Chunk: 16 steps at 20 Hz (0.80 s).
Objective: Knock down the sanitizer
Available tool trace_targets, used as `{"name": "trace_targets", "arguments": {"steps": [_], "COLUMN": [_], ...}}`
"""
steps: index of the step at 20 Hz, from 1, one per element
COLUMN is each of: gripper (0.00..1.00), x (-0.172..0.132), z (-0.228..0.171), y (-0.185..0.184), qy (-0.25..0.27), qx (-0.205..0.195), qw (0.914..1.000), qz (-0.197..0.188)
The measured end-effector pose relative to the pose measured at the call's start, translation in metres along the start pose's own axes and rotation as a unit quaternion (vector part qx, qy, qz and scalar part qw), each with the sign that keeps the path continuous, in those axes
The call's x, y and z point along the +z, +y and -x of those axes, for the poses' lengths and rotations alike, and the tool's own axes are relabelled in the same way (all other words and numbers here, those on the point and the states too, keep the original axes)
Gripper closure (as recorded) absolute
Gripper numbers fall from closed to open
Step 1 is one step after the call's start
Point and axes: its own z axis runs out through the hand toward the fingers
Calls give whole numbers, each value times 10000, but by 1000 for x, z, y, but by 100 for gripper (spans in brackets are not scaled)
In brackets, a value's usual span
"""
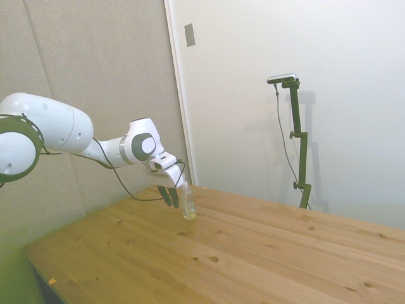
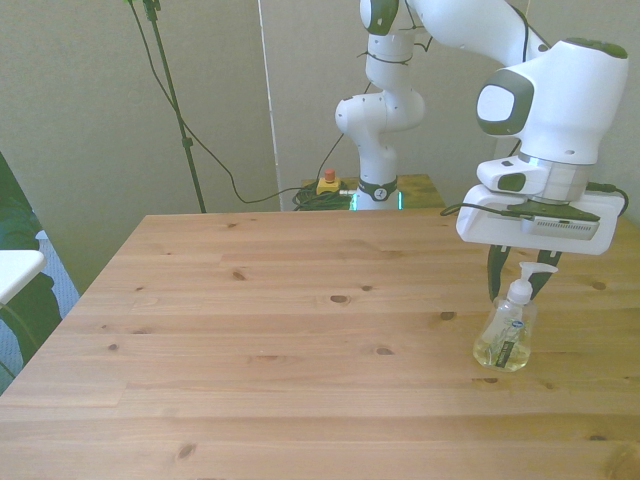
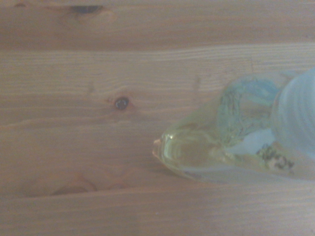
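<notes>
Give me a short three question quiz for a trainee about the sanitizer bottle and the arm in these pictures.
1. True or false: the sanitizer bottle lies flat on the wooden table.
2. Multiple choice: where is the tool relative to the bottle? A) far off on the front view's left B) right at the bottle's white pump top, just behind it C) under the table
3. Fill in: the liquid in the bottle looks ____.

Key: 1 false, it stands roughly upright, leaning a little in the side view; 2 B; 3 yellowish.
</notes>
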Motion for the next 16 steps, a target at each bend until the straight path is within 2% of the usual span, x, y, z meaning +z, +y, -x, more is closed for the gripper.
{"name": "trace_targets", "arguments": {"steps": [10,16], "gripper": [100,100], "x": [13,18], "z": [-47,-61], "y": [-31,-44], "qy": [178,230], "qx": [408,486], "qw": [9990,9985], "qz": [3,44]}}
